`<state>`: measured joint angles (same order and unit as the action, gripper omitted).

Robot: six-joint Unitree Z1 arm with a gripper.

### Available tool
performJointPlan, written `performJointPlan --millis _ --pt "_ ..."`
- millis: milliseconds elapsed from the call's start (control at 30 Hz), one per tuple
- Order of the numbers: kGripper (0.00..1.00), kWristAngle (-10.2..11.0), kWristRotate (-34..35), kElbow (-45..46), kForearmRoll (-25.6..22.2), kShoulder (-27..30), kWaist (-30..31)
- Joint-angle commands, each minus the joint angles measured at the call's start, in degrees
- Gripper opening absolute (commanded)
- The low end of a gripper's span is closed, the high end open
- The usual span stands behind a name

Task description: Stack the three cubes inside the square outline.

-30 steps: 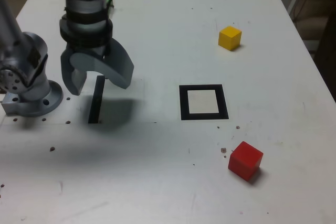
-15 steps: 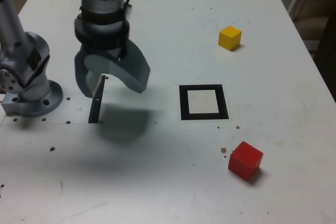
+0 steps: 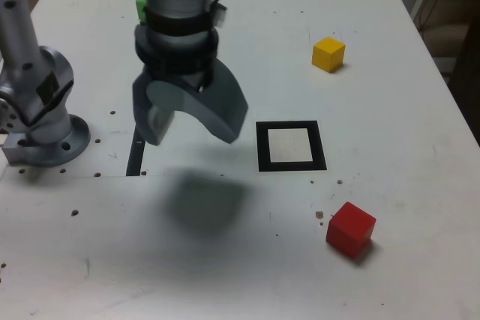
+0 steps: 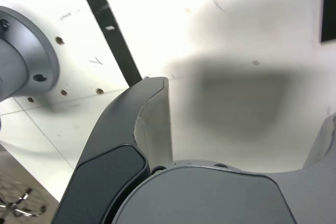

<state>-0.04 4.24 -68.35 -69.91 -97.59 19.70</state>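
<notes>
My gripper (image 3: 191, 129) hangs open and empty above the table, to the exterior view's left of the square outline (image 3: 291, 146). The outline is a thick black border with a white centre and nothing in it. A yellow cube (image 3: 328, 54) sits farther back at the exterior view's right. Nearer the front lies a red cube (image 3: 350, 228), below and right of the outline. A sliver of the green cube (image 3: 140, 5) shows behind the arm. In the wrist view the fingers (image 4: 152, 124) stand wide apart over bare white table, with a corner of the outline (image 4: 328, 9) at the edge.
The arm's grey base (image 3: 41, 136) is bolted at the exterior view's left. A narrow black strip (image 3: 136, 154) lies on the table between the base and my gripper, also seen as the strip (image 4: 107, 27) in the wrist view. The table's right edge is near the yellow cube.
My gripper has travelled toward the exterior view's right, from over the black strip toward the square outline, staying open. The green cube has come into sight behind the arm.
</notes>
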Motion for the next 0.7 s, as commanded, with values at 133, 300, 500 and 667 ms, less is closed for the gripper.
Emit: performJointPlan --millis 133,300,500,667 --pt "0.99 0.46 0.13 -6.66 -3.15 -3.65 2.93" --pt "0.99 1.07 0.11 -10.95 -4.72 -5.91 4.66" --pt "0.99 2.45 0.06 -15.8 -7.0 -8.35 6.46" --pt "0.99 3.87 -0.53 -19.51 -9.21 -10.08 7.65"
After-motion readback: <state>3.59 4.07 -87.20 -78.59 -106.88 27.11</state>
